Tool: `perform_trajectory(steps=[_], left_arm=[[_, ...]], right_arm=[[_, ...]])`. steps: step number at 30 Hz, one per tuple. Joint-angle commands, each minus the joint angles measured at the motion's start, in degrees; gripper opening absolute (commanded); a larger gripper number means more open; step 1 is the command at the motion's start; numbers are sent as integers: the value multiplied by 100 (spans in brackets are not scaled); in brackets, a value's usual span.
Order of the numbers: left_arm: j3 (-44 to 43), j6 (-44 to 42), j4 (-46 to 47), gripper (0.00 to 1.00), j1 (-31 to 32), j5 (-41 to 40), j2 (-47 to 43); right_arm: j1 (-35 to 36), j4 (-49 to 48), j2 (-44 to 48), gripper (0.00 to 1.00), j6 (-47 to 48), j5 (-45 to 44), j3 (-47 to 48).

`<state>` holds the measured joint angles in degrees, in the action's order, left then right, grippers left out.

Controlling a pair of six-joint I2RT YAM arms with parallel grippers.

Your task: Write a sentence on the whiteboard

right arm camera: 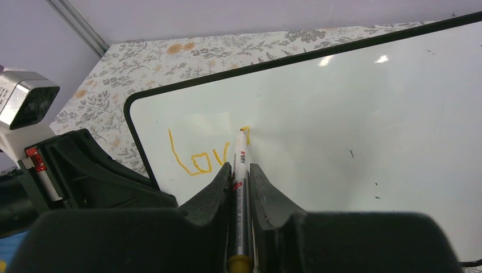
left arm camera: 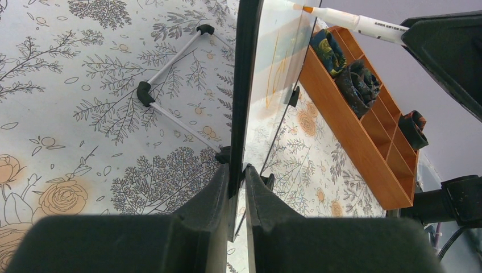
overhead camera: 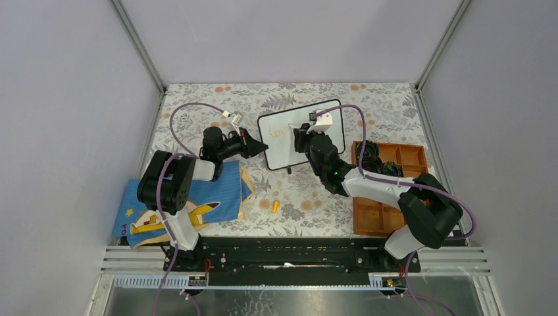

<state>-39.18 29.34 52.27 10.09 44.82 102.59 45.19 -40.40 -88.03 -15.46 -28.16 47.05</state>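
The whiteboard [overhead camera: 284,150] stands tilted on the flowered table, black-framed. My left gripper [overhead camera: 262,147] is shut on its left edge; in the left wrist view the fingers [left arm camera: 219,187] pinch the black frame [left arm camera: 245,85]. My right gripper [right arm camera: 240,166] is shut on a white marker [right arm camera: 241,165], whose orange tip touches the board's face [right arm camera: 352,125]. The sentence [right arm camera: 196,159] reads "lov" in thin orange strokes, with a short new stroke at the tip. From above, the right gripper [overhead camera: 301,137] sits over the board's middle. The marker [left arm camera: 352,21] also shows in the left wrist view.
A wooden compartment tray [overhead camera: 368,217] with dark rolled items lies right of the board. A blue printed cloth [overhead camera: 210,197] lies under the left arm. An orange marker cap [overhead camera: 276,206] rests on the table. A white rod stand with black ends [left arm camera: 170,60] lies behind the board.
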Motion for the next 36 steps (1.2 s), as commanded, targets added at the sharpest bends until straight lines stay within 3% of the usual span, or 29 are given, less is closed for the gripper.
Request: perform_trajectory(steps=[1, 36], left_arm=[[-18, -192, -307, 0, 11, -87, -34], [-27, -254, -400, 0, 28, -122, -79]], right_arm=[[-52, -66, -39, 0, -68, 206, 175], [-50, 619, 307, 0, -232, -127, -327]])
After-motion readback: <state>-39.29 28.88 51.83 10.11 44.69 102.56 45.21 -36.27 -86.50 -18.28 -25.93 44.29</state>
